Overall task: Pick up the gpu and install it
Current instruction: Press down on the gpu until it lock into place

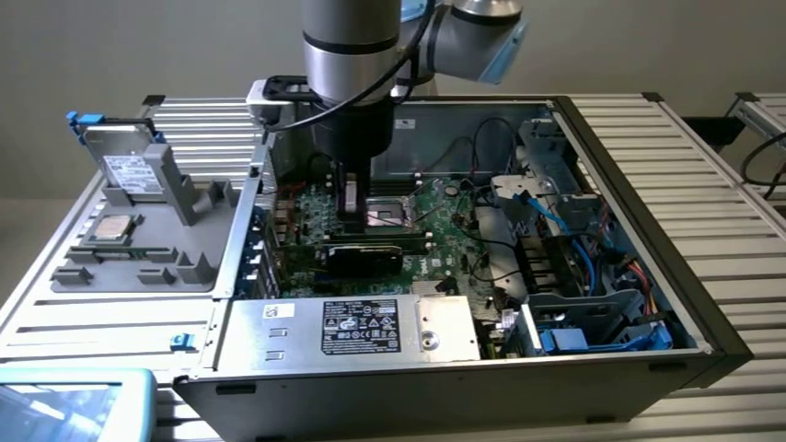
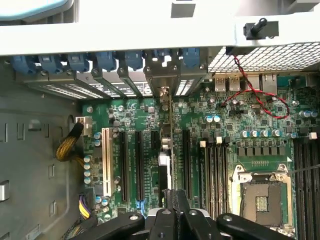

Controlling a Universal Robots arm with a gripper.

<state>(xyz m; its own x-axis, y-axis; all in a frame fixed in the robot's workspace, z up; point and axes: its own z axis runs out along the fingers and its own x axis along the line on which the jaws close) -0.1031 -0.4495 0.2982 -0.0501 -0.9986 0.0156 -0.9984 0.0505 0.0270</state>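
My jaws are clamped on the card (image 2: 167,150), edge-on and upright over a slot on the main board (image 2: 220,145) inside the case (image 1: 639,230); picked up, seating seemingly unfinished.

Arm (image 1: 350,83) fills the case's (image 1: 687,304) middle — cables (image 1: 559,216) crowd the drive-bay side.

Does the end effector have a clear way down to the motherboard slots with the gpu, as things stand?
Probably yes. The end effector holds the gpu edge-on over the black slots, the case's side is open, and the yellow cable bundle lies off to one side.
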